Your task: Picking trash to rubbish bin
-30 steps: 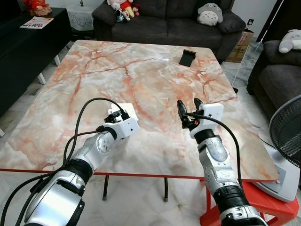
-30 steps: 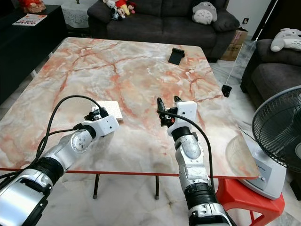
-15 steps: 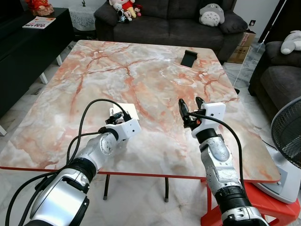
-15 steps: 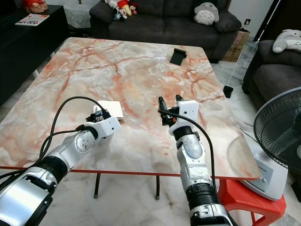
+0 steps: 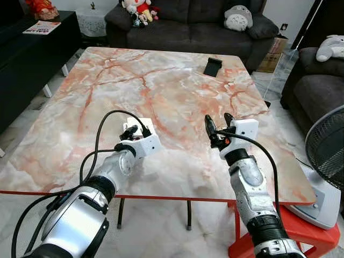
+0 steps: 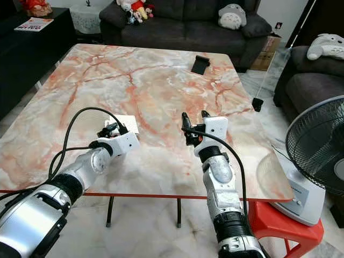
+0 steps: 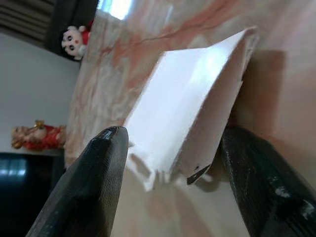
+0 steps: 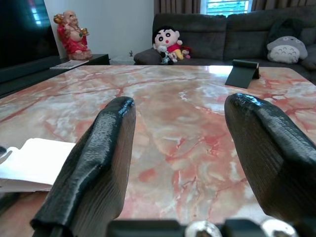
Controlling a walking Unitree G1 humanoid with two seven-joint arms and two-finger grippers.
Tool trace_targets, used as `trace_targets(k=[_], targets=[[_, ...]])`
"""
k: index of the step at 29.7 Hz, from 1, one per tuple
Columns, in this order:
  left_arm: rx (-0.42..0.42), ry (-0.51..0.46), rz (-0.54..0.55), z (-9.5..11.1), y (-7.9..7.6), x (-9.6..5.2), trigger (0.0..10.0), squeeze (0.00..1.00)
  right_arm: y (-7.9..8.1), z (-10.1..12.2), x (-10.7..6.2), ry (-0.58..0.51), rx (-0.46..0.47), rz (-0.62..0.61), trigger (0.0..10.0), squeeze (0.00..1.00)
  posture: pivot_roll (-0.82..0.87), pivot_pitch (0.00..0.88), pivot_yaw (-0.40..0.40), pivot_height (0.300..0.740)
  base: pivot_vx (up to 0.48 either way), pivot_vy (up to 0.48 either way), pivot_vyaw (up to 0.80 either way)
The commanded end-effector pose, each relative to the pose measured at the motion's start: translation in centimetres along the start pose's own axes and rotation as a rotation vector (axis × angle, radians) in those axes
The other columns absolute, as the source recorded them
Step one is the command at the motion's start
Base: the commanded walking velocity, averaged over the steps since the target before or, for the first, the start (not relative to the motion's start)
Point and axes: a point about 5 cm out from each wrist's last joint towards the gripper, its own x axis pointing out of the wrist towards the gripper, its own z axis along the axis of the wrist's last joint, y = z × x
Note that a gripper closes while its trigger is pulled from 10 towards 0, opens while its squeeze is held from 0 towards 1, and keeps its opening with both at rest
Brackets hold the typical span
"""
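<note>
The left pincer straddled a white torn paper scrap lying on the marble surface, fingers apart, not yet clamped. The right pincer hovered apart nearby. Grasping and binning remained.

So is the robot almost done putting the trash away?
Not nearly. Nothing looks binned yet. The left gripper is at the white paper on the marble table, fingers open on either side of it. The right gripper hovers open and empty. Grabbing, lifting and carrying to a bin remain.
</note>
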Motion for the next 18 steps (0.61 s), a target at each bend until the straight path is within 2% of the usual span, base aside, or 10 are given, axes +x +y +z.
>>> trace_targets(k=[1,7,8,18], targets=[[-0.006,0.003,0.029,0.63,0.79,0.35,10.0,0.0,-0.29,0.45,-0.01,-0.01,-0.009,-0.004,10.0,0.0,-0.16,0.05,-0.098,0.74,0.0,0.0,0.0],[-0.005,0.017,0.043,0.72,1.19,0.51,10.0,0.0,-0.37,0.3,-0.24,-0.003,-0.008,-0.009,10.0,0.0,-0.17,0.056,-0.099,0.74,0.0,0.0,0.0],[-0.01,0.012,0.034,0.78,1.14,0.52,0.0,0.0,-0.34,0.3,-0.25,-0.002,-0.008,-0.01,10.0,0.0,-0.17,0.06,-0.1,0.74,0.0,0.0,0.0],[-0.028,-0.011,0.014,1.27,0.7,0.53,0.0,0.0,-0.32,0.33,-0.24,0.0,-0.005,-0.014,10.0,0.0,-0.16,0.066,-0.099,0.74,0.0,0.0,0.0]])
